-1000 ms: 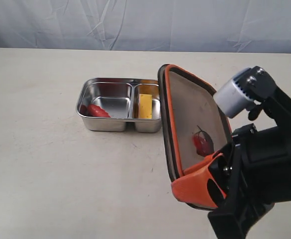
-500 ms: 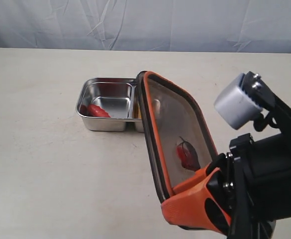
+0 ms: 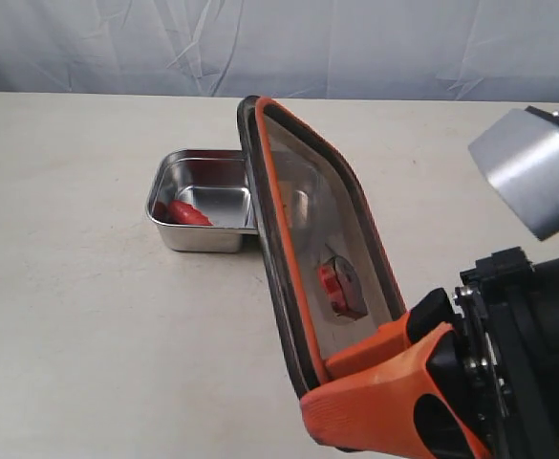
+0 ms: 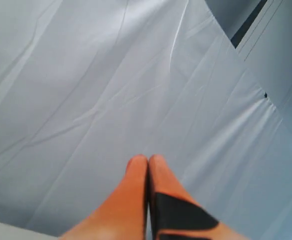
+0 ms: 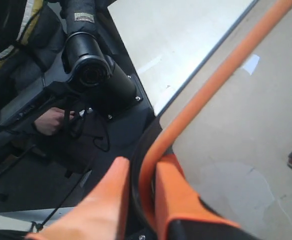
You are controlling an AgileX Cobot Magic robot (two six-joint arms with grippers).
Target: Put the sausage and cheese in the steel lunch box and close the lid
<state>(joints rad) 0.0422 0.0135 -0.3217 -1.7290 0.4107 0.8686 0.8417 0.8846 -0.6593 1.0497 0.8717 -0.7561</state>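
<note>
The right end effector (image 3: 360,378) clamps the near edge of the lid (image 3: 303,220), held steeply tilted above the counter (image 3: 88,335). Beyond, the steel lunch box (image 3: 193,239) sits open, the sausage (image 3: 185,213) in its left compartment. The lid hides the right compartment and any cheese. The left end effector (image 4: 147,162), clenched empty, faces pale cloth (image 4: 86,75).

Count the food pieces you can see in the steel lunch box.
1. The sausage lies in the left-hand compartment of the steel lunch box. The lid, held up on edge, blocks the rest of the box, so another piece may be hidden behind it.
</note>
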